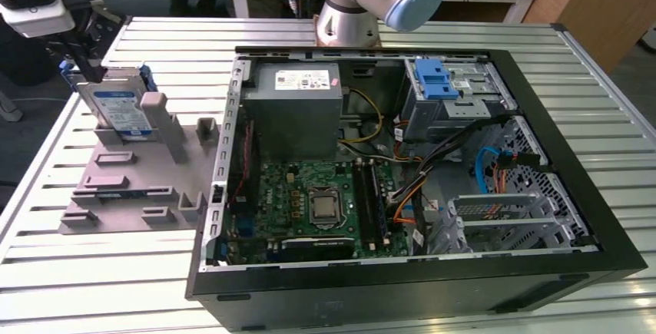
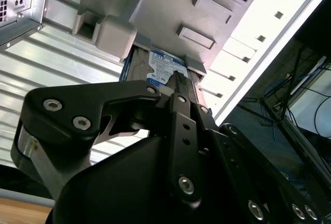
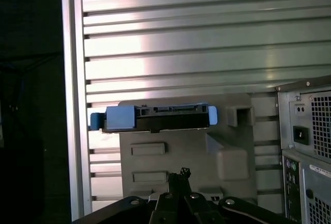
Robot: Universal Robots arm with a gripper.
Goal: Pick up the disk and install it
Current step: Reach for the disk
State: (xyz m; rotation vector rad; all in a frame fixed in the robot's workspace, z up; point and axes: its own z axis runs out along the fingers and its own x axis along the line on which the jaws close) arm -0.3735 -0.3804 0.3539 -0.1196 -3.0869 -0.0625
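The disk [image 1: 121, 107] stands on edge in a slot of the grey holder [image 1: 123, 188], at the exterior view's left beside the open computer case [image 1: 574, 196]. It is silver with a white-and-blue label and a blue bracket. My gripper [image 1: 91, 61] hangs just above the disk's far upper corner, shut with nothing in it. In the first wrist view the disk [image 3: 155, 118] shows edge-on, apart from my gripper [image 3: 182, 174]. In the second wrist view my gripper [image 2: 177, 79] points at the disk's label [image 2: 161, 69].
Inside the case are a grey power supply [image 1: 297, 100], a motherboard [image 1: 318, 200] and a silver drive cage with a blue latch [image 1: 451, 92]. The holder has several upright grey blocks [image 1: 154, 111]. The arm's base [image 1: 349, 19] stands behind the case on the slatted metal table [image 1: 103, 272].
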